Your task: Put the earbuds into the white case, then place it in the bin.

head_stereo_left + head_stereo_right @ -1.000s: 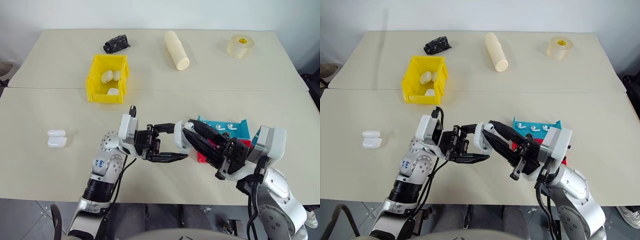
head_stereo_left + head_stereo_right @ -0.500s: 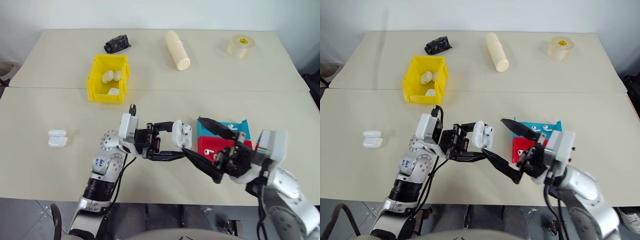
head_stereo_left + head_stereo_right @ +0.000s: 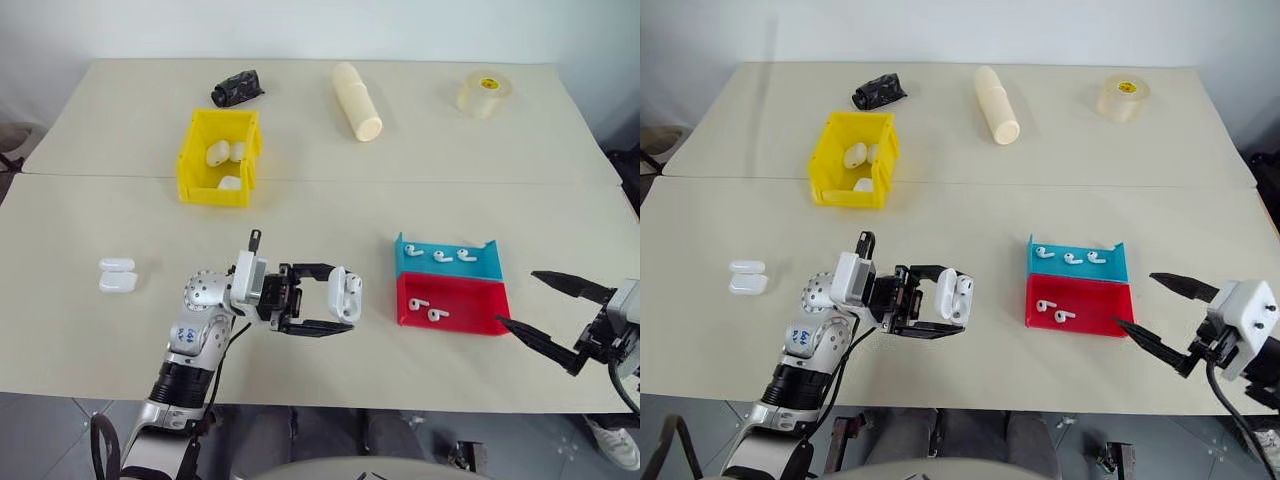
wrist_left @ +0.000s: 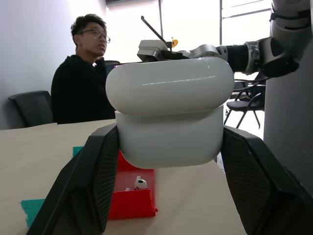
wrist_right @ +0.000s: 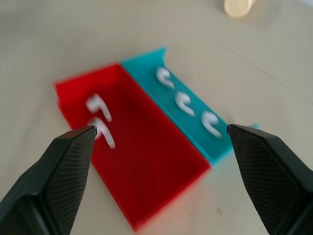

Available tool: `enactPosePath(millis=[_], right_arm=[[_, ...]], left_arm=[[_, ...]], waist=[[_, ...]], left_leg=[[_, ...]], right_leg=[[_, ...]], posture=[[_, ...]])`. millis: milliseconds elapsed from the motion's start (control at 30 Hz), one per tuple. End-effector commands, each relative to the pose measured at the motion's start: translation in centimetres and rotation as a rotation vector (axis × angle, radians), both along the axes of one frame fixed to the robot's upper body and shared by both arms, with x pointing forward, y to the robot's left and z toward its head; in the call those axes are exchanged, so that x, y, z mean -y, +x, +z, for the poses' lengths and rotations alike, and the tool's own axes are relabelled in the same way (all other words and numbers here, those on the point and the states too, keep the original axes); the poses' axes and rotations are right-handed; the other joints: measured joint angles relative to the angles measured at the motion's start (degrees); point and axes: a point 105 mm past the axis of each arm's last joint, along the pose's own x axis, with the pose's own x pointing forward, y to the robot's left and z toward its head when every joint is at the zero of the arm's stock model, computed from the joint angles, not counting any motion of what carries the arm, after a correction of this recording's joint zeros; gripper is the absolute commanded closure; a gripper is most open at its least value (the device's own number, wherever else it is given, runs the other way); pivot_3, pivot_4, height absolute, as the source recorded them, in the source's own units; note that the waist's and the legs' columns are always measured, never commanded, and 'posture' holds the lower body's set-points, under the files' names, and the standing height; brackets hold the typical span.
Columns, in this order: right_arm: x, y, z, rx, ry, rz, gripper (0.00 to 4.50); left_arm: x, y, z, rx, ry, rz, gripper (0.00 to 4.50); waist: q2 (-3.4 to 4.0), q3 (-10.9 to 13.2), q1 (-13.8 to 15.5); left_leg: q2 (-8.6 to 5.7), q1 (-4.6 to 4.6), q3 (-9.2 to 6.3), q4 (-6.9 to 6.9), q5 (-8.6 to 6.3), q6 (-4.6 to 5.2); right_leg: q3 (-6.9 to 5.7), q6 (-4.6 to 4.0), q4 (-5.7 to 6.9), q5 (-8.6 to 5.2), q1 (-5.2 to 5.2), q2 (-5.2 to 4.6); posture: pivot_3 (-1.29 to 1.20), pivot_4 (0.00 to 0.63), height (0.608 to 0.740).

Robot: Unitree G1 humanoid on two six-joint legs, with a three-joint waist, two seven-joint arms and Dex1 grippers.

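Note:
My left gripper [image 3: 342, 298] is shut on the white case [image 3: 348, 290], held above the table's near middle. Its lid stands open and an earbud shows inside. In the left wrist view the case [image 4: 168, 117] sits between the two fingers. Three earbuds [image 3: 440, 256] lie in the teal tray [image 3: 480, 268] and two more earbuds [image 3: 425, 309] in the red tray [image 3: 470, 310]. My right gripper [image 3: 518, 298] hangs open and empty to the right of the trays, pointing at them. The yellow bin [image 3: 212, 193] stands at the back left with three white cases in it.
One more white case lies open at the left. Along the far edge are a black object [image 3: 236, 87], a cream cylinder [image 3: 356, 100] and a tape roll [image 3: 482, 92]. A person [image 4: 83, 73] sits beyond the table.
My right gripper has let go at the case, opened wide and swung away to the right past the trays. The left gripper has sunk a little with the case.

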Motion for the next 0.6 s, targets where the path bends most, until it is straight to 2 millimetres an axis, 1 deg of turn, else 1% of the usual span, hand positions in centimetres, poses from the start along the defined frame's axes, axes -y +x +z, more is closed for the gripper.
enactPosePath(millis=[33,133,167,233,300,367,433,533,600], right_arm=[[-1.1,2.2,2.0,0.0,-0.051,0.035,0.03],[-2.9,4.1,3.8,-0.054,-0.101,0.094,0.03],[-3.1,4.6,4.1,-0.074,-0.112,0.096,0.03],[-3.3,5.7,3.8,-0.154,-0.168,0.088,0.03],[-2.9,7.0,3.0,-0.246,-0.252,0.043,0.03],[-2.6,8.0,2.4,-0.29,-0.313,0.021,0.03],[-2.4,8.9,1.7,-0.326,-0.389,0.029,0.03],[-2.3,10.6,1.2,-0.337,-0.441,0.022,0.03],[-2.6,11.6,1.0,-0.339,-0.469,0.038,0.03]], left_arm=[[0.2,-0.6,0.4,0.044,-0.009,-0.006,1.7],[0.4,-0.8,0.4,0.048,-0.011,-0.003,1.7],[0.5,-0.9,0.4,0.048,-0.013,-0.002,1.7],[0.6,-0.9,0.5,0.049,-0.018,0.001,1.7],[0.8,-1.0,0.5,0.051,-0.022,0.006,1.7],[0.9,-1.0,0.5,0.051,-0.026,0.009,1.7],[1.0,-1.0,0.6,0.053,-0.031,0.012,1.7],[1.2,-1.0,0.7,0.056,-0.038,0.015,1.7],[1.3,-1.0,0.8,0.059,-0.043,0.019,1.7]], waist=[[0.01,0.0,-0.2],[0.07,0.0,-0.5],[0.07,0.0,-0.5],[0.06,0.0,-0.3],[0.05,0.0,0.0],[0.04,0.0,0.5],[0.05,0.0,0.6],[0.05,0.0,0.4],[0.06,0.0,0.3]], left_leg=[[0.06,0.0,-0.01,0.0,0.0,-0.01],[0.11,-0.04,-0.05,0.0,0.01,-0.01],[0.13,-0.04,-0.06,0.01,0.01,-0.01],[0.12,-0.11,-0.12,0.01,0.01,-0.02],[0.09,-0.16,-0.15,0.05,0.01,-0.01],[0.03,-0.17,-0.16,0.06,0.01,-0.01],[0.01,-0.21,-0.15,0.08,0.01,-0.01],[0.0,-0.25,-0.14,0.05,0.01,-0.01],[0.01,-0.25,-0.12,0.04,0.01,-0.02]], right_leg=[[0.0,0.0,0.0,0.0,0.0,0.0],[0.0,0.0,0.02,0.0,-0.05,-0.03],[-0.02,0.0,0.01,0.0,-0.06,-0.03],[-0.06,0.0,-0.02,0.0,-0.08,-0.05],[-0.09,0.0,-0.06,0.0,-0.09,-0.11],[-0.08,0.0,-0.09,0.0,-0.09,-0.21],[-0.08,0.0,-0.09,0.0,-0.13,-0.22],[-0.09,0.0,-0.09,0.0,-0.2,-0.24],[-0.09,0.0,-0.07,0.0,-0.23,-0.23]], posture=[[0.0,0.15,0.74],[0.0,0.15,0.74],[0.0,0.15,0.74],[0.0,0.15,0.74],[0.0,0.15,0.74],[0.0,0.15,0.74],[0.0,0.15,0.74],[0.0,0.15,0.74],[0.0,0.15,0.74]])
